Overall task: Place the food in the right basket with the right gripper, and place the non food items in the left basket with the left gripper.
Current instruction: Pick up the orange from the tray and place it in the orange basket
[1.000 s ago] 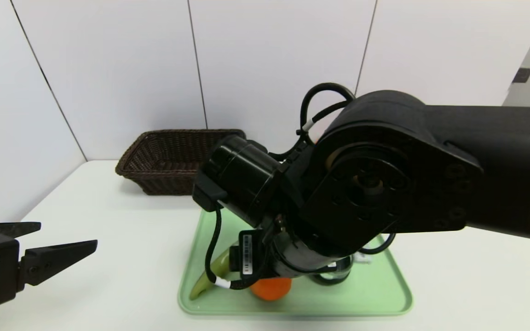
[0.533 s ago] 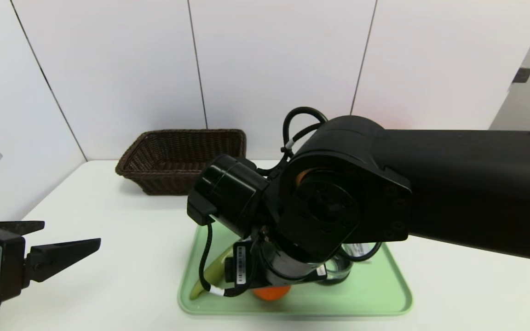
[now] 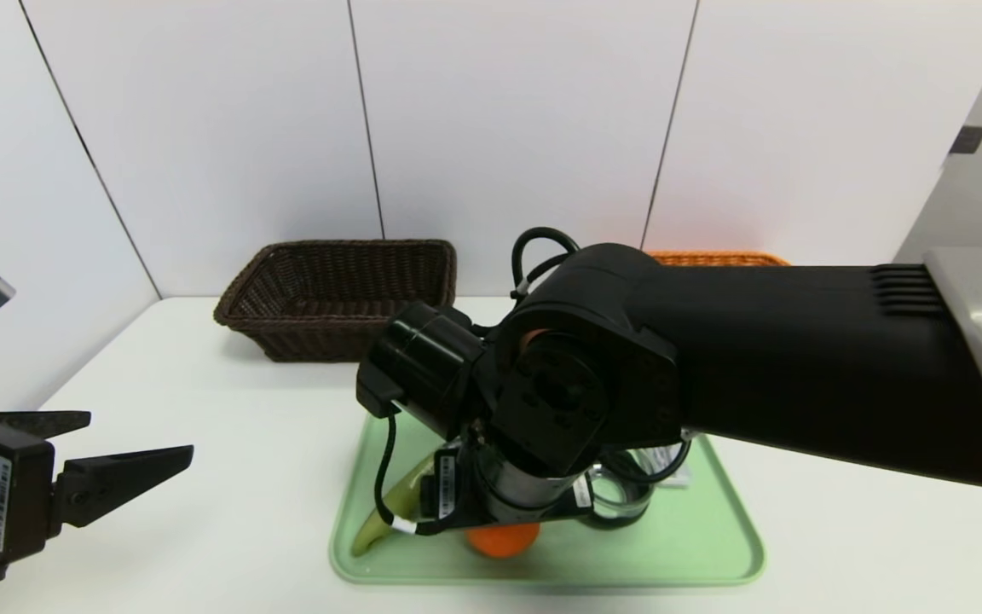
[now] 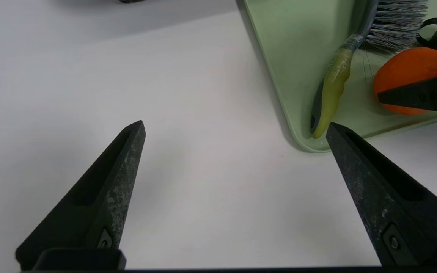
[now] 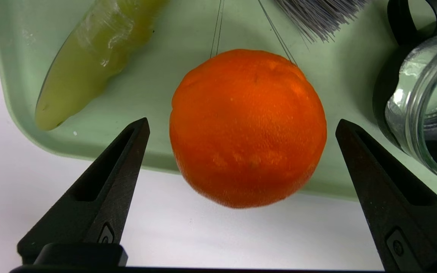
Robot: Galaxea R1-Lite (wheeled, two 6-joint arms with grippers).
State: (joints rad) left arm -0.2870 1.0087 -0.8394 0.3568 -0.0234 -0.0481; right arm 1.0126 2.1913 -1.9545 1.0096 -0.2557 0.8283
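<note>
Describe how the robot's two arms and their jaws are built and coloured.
Both arms are matt black. The right arm has a thick smooth shell with a round joint housing, vent slits near a silver-grey shoulder, looped black cables with white bands, and a white barcode label by the wrist. The left gripper and right gripper carry long, tapering, pointed black jaws, scuffed, each with a small screw.

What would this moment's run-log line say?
phase: reaching for orange | right gripper: open, straddling orange on green tray, no contact | left gripper: open, parked over table beside tray
</note>
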